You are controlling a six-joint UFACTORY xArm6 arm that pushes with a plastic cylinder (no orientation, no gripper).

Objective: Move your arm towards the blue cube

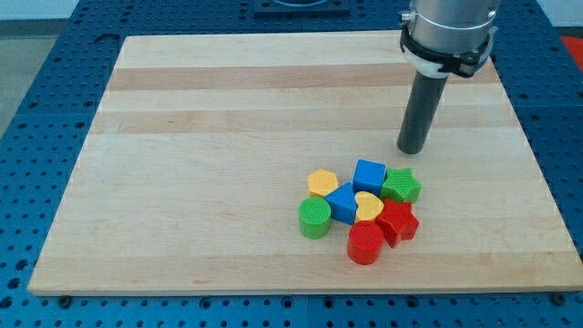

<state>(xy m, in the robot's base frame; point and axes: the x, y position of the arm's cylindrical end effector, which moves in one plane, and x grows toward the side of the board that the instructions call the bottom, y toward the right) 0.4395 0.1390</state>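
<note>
My tip (413,150) is the lower end of a straight dark rod that hangs upright from a grey metal collar; it holds nothing and rests on the pale wooden board (200,128), just above and right of the block cluster, near the blue cube (369,175) and the green star (402,186) but touching neither. The cube sits at the cluster's top. Below it lie a yellow hexagon (322,182), another blue block (342,202), a yellow heart (367,206), a green cylinder (314,218), a red star (397,222) and a red cylinder (365,243), all plastic, with no readable writing anywhere.
</note>
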